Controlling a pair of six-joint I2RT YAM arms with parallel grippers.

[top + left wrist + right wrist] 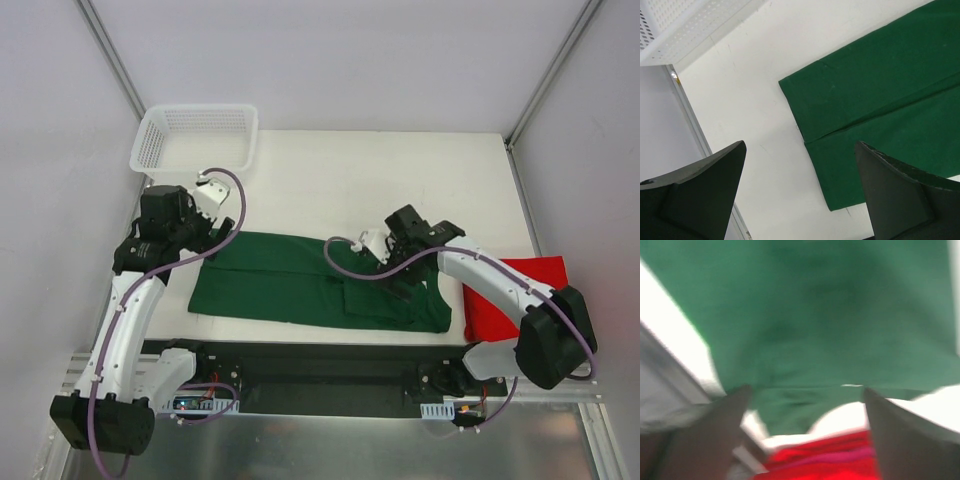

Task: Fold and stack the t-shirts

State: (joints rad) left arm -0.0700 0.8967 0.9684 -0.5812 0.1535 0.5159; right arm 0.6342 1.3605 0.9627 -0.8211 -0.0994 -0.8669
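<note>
You've got both shirts on the white desk (380,170). The green t-shirt (290,280) lies as a long folded strip across the near middle. The red t-shirt (545,272) sits at the right edge just beside it, partly under the right arm. The white mesh basket (200,108) is at the far left corner. The left gripper (800,144) is wide and holding nothing, over the green shirt's left end. The right gripper (806,388) is wide over its right end; that view is blurred.

The left arm (125,320) stood bent over the left edge of the bench (380,170), its left tool (800,144) spread wide. The right arm (490,278) angled inward from the right edge, with the fingers of the right tool (805,389) parted.
</note>
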